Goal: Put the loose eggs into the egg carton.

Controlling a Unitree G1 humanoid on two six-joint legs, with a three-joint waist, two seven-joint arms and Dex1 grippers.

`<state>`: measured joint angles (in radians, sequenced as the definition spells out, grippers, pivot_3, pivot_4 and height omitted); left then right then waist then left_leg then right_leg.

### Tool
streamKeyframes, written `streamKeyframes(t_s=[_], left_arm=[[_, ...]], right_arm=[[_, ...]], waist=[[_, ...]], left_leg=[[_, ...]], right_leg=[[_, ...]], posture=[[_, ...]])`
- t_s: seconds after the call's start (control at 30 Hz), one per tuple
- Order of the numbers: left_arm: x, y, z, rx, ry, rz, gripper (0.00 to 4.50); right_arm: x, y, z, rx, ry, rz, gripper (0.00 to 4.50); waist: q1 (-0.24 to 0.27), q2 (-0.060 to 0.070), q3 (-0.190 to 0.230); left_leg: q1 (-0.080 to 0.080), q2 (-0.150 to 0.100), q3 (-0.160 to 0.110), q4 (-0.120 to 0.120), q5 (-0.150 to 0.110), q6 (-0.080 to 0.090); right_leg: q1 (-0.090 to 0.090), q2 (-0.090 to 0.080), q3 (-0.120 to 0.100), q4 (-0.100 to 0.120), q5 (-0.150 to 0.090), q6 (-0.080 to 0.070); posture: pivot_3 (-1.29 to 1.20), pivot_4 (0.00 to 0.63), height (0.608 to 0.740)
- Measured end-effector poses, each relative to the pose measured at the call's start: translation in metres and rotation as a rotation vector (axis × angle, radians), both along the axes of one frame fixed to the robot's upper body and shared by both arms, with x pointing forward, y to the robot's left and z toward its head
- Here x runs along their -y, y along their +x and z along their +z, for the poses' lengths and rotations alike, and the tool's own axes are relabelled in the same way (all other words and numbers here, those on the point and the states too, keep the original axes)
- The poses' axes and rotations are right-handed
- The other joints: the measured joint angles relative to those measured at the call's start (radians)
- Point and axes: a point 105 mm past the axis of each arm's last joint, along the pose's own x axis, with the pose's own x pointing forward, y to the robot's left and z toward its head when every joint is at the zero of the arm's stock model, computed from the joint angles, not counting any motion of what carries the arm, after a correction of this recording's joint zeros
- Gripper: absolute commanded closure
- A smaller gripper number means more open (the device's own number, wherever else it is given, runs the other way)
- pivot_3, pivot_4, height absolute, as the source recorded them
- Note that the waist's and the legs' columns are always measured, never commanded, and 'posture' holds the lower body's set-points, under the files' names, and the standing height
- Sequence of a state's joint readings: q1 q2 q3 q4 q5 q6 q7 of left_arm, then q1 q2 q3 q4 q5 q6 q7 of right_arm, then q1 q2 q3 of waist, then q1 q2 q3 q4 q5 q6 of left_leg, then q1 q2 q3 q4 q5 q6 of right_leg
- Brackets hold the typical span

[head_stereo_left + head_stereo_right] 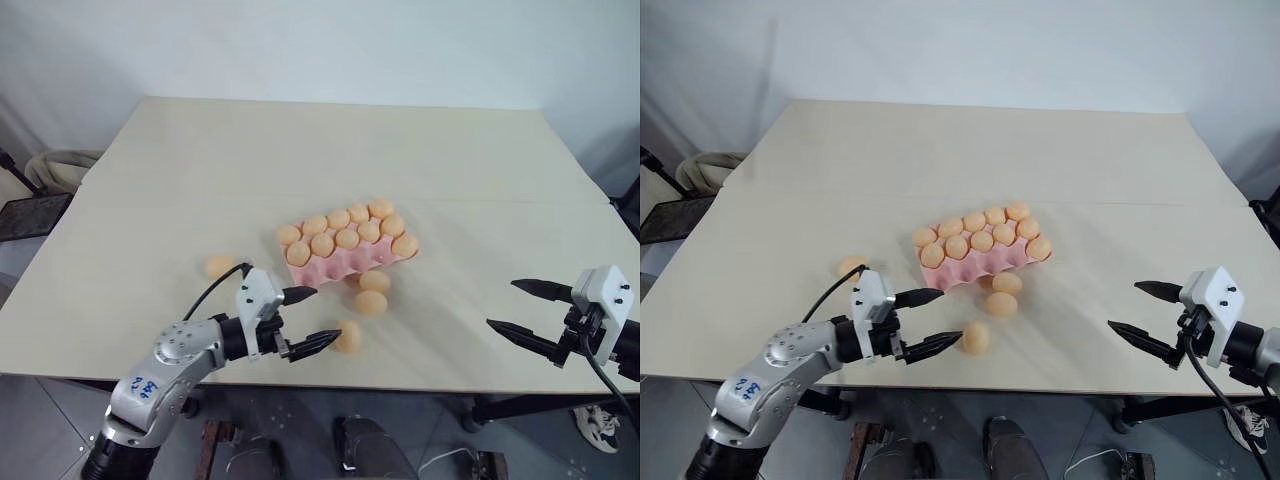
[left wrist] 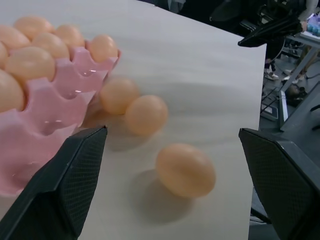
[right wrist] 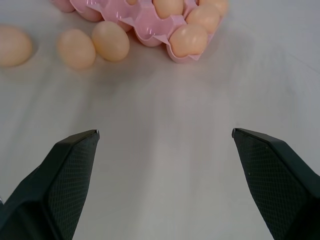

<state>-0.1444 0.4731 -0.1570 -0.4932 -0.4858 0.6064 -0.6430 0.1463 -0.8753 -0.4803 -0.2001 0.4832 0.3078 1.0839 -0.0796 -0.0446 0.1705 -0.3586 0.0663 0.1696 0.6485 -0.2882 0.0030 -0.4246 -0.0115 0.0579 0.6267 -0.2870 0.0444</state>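
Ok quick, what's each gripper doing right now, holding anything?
Left gripper: open, empty, a loose egg just past its fingertips.
Right gripper: open, empty, over bare table.

Carton [image 1: 350, 250] mid-table; three loose eggs [image 1: 371, 302] just before it, fourth egg [image 1: 220, 267] left, prob. apart.

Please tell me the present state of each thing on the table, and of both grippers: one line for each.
egg carton: flat on the table, back two rows full, front row mostly empty.
loose eggs: four on the table outside the carton: two by its front edge, one near the left gripper's fingertips, one off to the carton's left.
left gripper: open, empty, aimed at the nearest egg.
right gripper: open, empty, away from the eggs.
table: bearing all of it.
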Motion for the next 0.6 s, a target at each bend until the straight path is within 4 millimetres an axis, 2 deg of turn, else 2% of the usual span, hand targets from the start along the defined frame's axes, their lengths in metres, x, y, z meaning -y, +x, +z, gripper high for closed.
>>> streamKeyframes(t_s=[0.3, 0.6], left_arm=[[0.021, 0.007, -0.021, -0.147, 0.072, -0.033, 0.0], [0.041, 0.004, -0.034, -0.185, 0.122, -0.118, 0.0]], right_arm=[[0.002, -0.001, -0.003, -0.004, -0.007, -0.025, 0.04], [0.0, -0.002, -0.003, 0.005, -0.018, -0.033, 0.04]], waist=[[0.001, 0.0, 0.0], [0.002, 0.0, 0.0]], left_leg=[[0.0, -0.001, 0.0, -0.001, 0.0, 0.002], [-0.001, -0.001, 0.0, -0.001, 0.0, 0.002]], right_leg=[[0.0, -0.001, 0.001, -0.001, 0.0, 0.001], [0.0, -0.001, 0.001, -0.002, 0.001, 0.002]], posture=[[0.0, 0.15, 0.74], [0.0, 0.15, 0.74]])
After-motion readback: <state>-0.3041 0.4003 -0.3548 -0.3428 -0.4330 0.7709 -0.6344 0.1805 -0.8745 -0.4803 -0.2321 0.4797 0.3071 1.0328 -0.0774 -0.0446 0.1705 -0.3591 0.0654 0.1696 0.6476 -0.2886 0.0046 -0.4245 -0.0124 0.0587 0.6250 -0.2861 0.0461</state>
